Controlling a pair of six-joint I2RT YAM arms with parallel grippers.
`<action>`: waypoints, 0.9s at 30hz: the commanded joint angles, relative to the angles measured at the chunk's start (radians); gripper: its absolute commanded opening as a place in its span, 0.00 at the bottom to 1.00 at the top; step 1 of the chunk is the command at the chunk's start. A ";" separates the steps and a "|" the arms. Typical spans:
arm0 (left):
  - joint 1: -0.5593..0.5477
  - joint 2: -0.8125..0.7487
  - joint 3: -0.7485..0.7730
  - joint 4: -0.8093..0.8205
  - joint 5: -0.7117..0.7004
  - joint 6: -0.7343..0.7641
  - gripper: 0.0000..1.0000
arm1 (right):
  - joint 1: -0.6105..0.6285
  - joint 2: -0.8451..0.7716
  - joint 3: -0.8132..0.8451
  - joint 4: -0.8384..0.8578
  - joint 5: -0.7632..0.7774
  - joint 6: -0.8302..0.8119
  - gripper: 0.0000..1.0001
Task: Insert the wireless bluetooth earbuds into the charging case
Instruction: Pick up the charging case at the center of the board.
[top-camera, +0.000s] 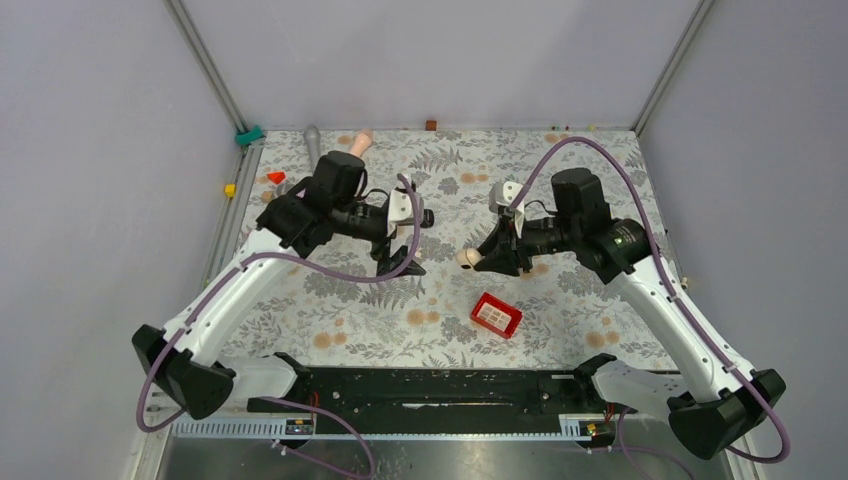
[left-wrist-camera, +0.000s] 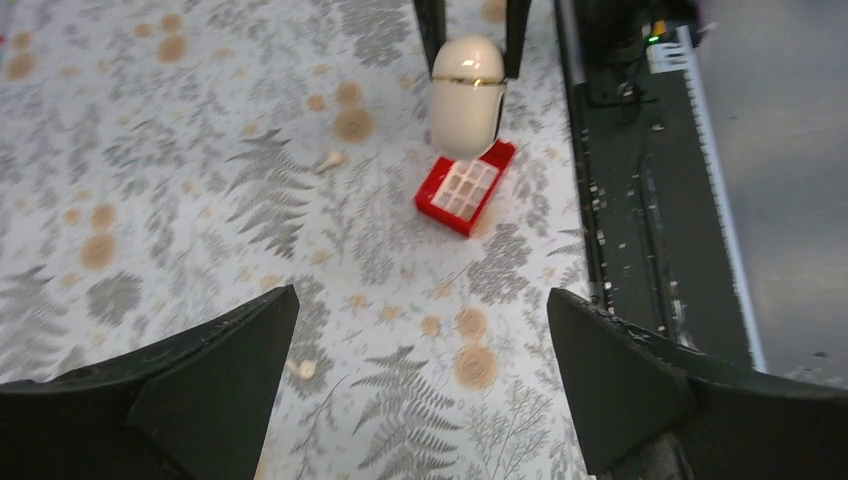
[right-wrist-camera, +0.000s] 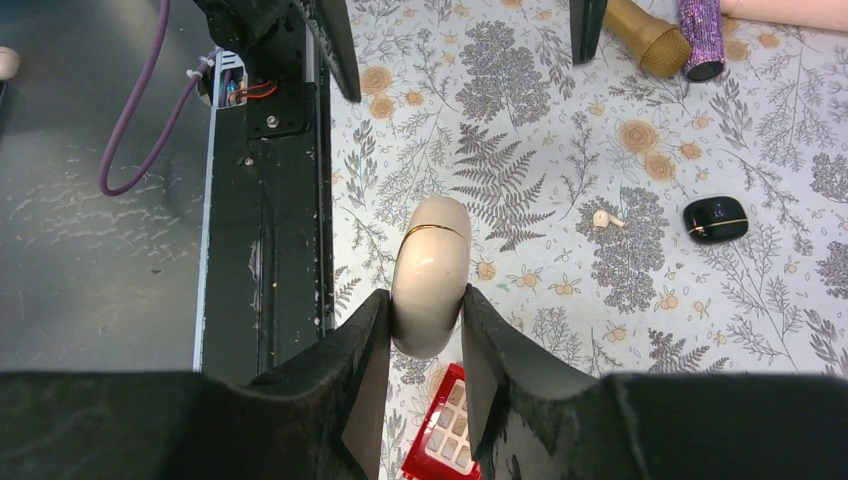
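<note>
Charging case (right-wrist-camera: 432, 240) juts lengthwise from right tool (right-wrist-camera: 427, 293), pointing toward left tool (left-wrist-camera: 420, 292)

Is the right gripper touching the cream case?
Touching: in the right wrist view the right gripper clamps the case, jaws pressed against both sides.

My desk (top-camera: 350, 322) wears a fern-printed cloth; plain grey walls (top-camera: 430, 60) close me in at nine, twelve and three o'clock.

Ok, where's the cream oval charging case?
The cream oval case sits pinched in the right claw, near centre in the top view, just beyond the red plastic tray.
</note>
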 joint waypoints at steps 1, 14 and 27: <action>-0.004 0.077 0.040 -0.005 0.255 0.012 0.99 | 0.001 -0.023 -0.014 0.050 -0.046 0.001 0.32; -0.088 0.153 0.058 0.030 0.293 -0.062 0.96 | 0.012 -0.031 -0.087 0.063 -0.084 -0.064 0.33; -0.152 0.211 0.085 0.032 0.226 -0.084 0.78 | 0.044 0.003 -0.094 0.028 -0.075 -0.110 0.32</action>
